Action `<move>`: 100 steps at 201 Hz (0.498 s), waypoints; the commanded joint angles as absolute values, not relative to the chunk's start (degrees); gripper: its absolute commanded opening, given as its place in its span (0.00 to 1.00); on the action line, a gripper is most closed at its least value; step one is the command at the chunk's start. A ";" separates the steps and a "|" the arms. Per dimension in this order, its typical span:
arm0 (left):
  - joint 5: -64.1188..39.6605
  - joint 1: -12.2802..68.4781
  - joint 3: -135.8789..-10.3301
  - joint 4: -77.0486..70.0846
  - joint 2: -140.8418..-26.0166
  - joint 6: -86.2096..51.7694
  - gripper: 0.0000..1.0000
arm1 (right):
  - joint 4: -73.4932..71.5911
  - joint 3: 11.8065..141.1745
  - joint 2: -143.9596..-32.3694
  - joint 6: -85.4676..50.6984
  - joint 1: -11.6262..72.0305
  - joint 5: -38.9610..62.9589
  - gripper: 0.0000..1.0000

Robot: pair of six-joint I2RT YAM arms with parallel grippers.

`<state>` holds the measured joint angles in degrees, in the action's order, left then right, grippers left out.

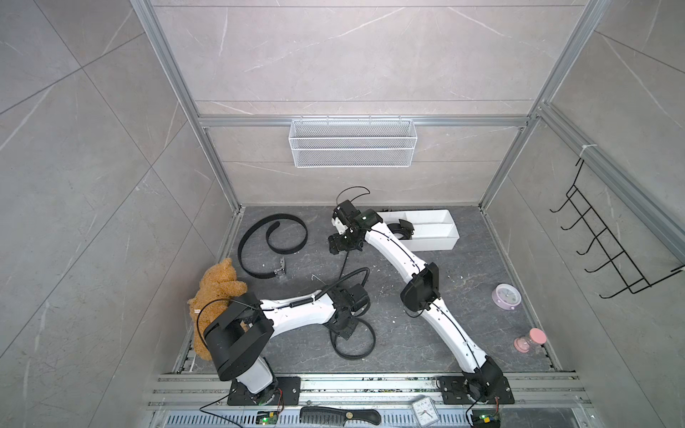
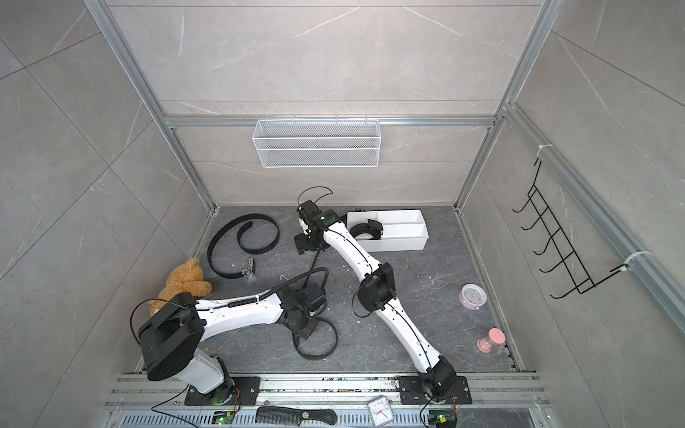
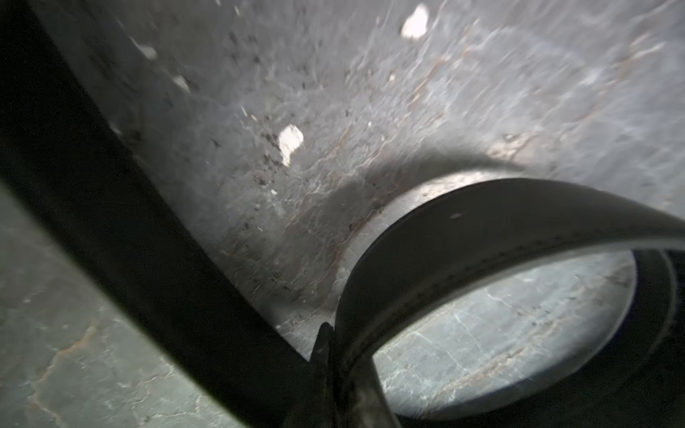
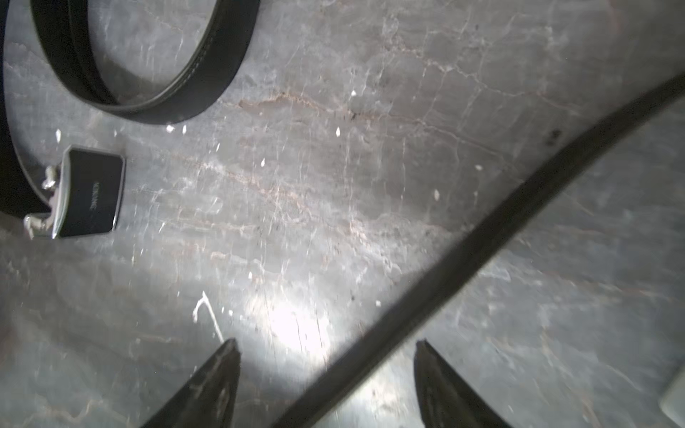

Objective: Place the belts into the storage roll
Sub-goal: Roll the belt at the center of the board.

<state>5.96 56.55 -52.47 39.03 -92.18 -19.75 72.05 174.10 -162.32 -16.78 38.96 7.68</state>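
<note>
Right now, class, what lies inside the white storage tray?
One coiled black belt sits in the storage tray, at the end beside the right arm. The other compartments visible look empty. The arm covers that end's near corner.

Stone floor (image 1: 463, 266) bears spiral belt (image 1: 272, 237); looped belt (image 1: 356, 350); tray (image 1: 437, 244); teddy (image 1: 217, 287); clock (image 1: 506, 296); hourglass (image 1: 530, 340).

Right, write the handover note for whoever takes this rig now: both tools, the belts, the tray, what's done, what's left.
Left tool: shut on the looped belt near the front of the floor.
Right tool: open, empty, over the looped belt's strap beside the white storage tray.
Done: one coiled belt sits in an end compartment of the tray.
Left: the held belt, then the spiral belt lying on the floor at the far left.
</note>
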 commanded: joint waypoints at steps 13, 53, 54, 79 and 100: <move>4.34 56.34 -53.52 44.63 -94.27 -23.77 0.00 | 86.37 179.61 -165.25 -18.62 38.54 7.13 0.73; 4.09 56.34 -52.49 45.91 -95.17 -26.70 0.00 | 81.61 173.47 -159.86 -17.65 39.69 4.04 0.74; 4.02 56.34 -52.48 45.94 -95.18 -26.80 0.00 | 81.36 172.87 -159.60 -17.70 39.66 3.96 0.74; 2.89 56.22 -50.17 44.70 -93.75 -29.00 0.00 | 73.66 156.67 -152.54 -18.95 39.26 2.60 0.74; 2.12 56.25 -47.98 42.54 -92.23 -30.34 0.00 | 72.72 155.67 -153.48 -19.82 39.11 3.38 0.73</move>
<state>4.78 56.53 -51.96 39.75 -92.55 -26.68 76.38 157.34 -155.15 -18.13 39.22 4.25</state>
